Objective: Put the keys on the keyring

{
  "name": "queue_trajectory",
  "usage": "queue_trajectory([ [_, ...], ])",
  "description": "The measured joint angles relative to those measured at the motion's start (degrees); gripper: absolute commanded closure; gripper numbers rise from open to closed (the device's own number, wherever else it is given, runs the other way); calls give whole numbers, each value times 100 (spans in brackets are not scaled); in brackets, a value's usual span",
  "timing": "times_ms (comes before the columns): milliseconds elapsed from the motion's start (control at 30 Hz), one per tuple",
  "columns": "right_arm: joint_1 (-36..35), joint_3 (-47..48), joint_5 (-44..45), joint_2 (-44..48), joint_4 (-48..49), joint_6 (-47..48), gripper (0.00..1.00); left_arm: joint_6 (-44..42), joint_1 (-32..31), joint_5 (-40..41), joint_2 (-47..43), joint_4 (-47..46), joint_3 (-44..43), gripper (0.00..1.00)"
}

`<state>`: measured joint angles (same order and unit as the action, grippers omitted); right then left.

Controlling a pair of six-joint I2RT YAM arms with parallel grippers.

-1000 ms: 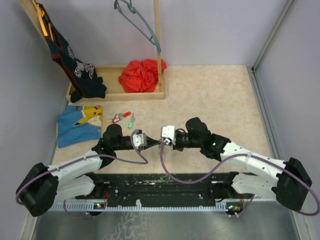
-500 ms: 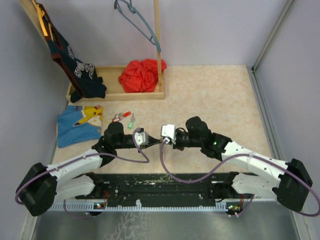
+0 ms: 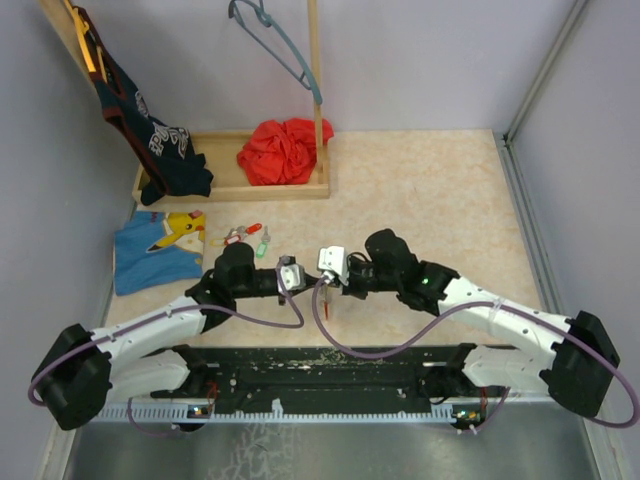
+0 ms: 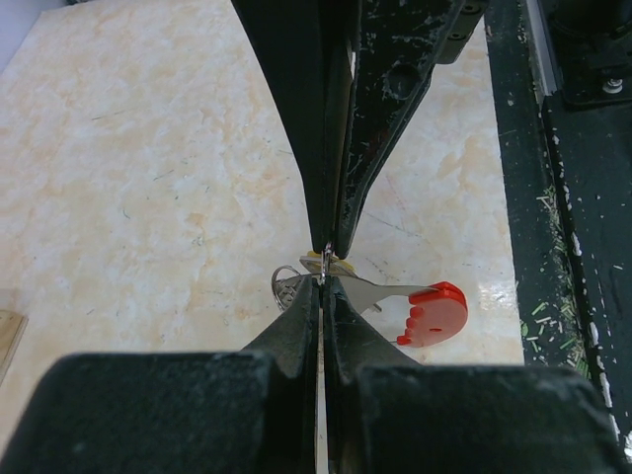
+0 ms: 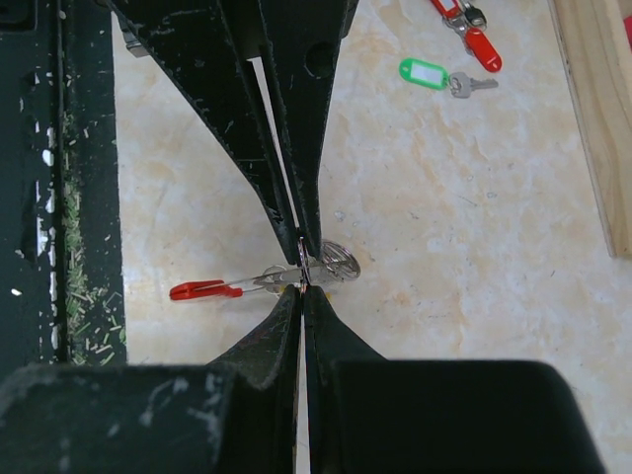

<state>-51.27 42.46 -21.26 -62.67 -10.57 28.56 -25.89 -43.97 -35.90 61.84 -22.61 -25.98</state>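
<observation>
Both grippers meet tip to tip in the air well above the table top. In the left wrist view my left gripper (image 4: 323,281) is shut on a thin metal ring seen edge-on, part of the keyring (image 4: 285,287). A key with a red head (image 4: 433,312) hangs off it to the right. In the right wrist view my right gripper (image 5: 301,288) is shut on the same keyring (image 5: 341,263), with the red-headed key (image 5: 200,290) sticking out to the left. A green-tagged key (image 5: 425,73) and red-tagged keys (image 5: 466,27) lie loose beyond. From above, the left gripper (image 3: 303,283) and right gripper (image 3: 315,280) touch.
The loose keys (image 3: 247,237) lie by a blue cloth with a yellow print (image 3: 158,250). Behind them stands a wooden rack base (image 3: 225,190) holding a red cloth (image 3: 285,150) and a dark shirt (image 3: 150,140). A black rail (image 3: 320,365) runs along the near edge.
The left gripper has edged to the right and the right gripper slightly to the left and away, so the two wrists stand closer together. Both stay shut.
</observation>
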Motion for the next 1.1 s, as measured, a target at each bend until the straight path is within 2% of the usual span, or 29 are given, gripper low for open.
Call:
queue_trajectory([
  [233, 2, 83, 68, -72, -39, 59, 95, -28, -42, 160, -4, 63, -52, 100],
  [467, -24, 83, -2, -68, 129, 74, 91, 173, -42, 297, -286, -614, 428, 100],
  [800, -55, 81, -101, 138, 332, 79, 81, 326, -57, 380, -321, -986, 654, 100],
  [1100, -70, -94, 37, 435, 452, 74, 79, 391, -57, 442, -398, -1215, 807, 100],
])
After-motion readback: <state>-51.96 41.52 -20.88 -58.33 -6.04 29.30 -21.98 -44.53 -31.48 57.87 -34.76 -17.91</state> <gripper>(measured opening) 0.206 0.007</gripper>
